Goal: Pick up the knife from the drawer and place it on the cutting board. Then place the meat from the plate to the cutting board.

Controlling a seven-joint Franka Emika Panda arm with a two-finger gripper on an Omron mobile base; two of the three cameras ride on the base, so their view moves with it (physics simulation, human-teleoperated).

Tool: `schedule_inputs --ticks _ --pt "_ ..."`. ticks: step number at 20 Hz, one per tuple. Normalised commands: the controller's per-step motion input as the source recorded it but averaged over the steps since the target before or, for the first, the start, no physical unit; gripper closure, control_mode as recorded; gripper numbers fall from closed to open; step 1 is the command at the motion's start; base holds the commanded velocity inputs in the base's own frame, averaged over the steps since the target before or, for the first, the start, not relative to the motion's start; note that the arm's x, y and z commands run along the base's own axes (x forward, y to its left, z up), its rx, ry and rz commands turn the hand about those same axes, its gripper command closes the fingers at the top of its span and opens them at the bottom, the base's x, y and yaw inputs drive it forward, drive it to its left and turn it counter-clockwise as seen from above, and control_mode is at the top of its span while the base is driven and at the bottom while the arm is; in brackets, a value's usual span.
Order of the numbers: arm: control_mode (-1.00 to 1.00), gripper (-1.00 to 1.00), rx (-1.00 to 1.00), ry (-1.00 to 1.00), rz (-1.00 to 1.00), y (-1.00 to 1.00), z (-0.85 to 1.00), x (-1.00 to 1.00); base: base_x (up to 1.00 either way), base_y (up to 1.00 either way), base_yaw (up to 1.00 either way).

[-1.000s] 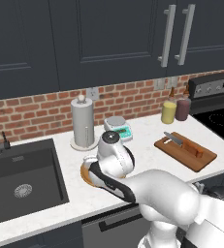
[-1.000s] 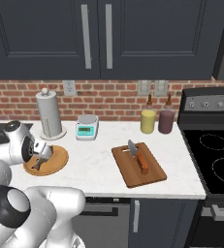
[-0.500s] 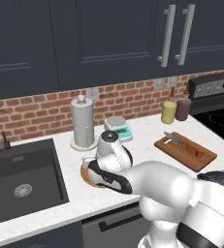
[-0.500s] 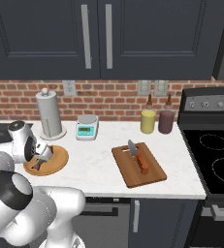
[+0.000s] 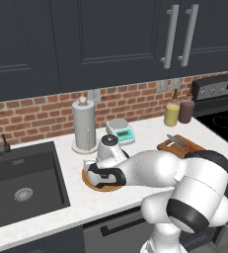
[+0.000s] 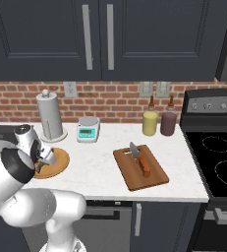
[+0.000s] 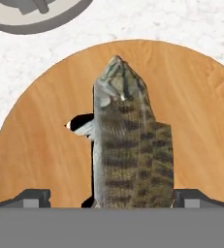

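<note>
The end effector [image 7: 111, 197] is spread wide, one fingertip on each side of the meat [image 7: 128, 150], which lies on the plate [image 7: 40, 145] at frame centre. In the right base view, the knife [image 6: 140, 159] rests on the cutting board [image 6: 156, 177], right of centre on the desk [image 6: 98, 167].

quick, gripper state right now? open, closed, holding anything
gripper: open, holding nothing; its fingertips sit either side of the meat on the plate.
</note>
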Motion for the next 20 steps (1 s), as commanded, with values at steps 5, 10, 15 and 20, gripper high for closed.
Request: schedule_inputs --ticks 5,10,15,20 --pt "-1.0 -1.0 0.0 0.0 -0.04 0.12 -0.25 0.19 0.0 0.0 0.0" --pt "-1.0 -1.0 0.0 0.0 -0.02 0.02 -0.15 0.08 0.0 0.0 0.0" --pt "-1.0 1.0 0.0 0.0 0.0 0.0 -0.09 0.0 0.0 0.0 0.0" --pt "-1.0 1.0 0.0 -0.01 0.0 -0.04 0.08 -0.04 0.0 0.0 0.0"
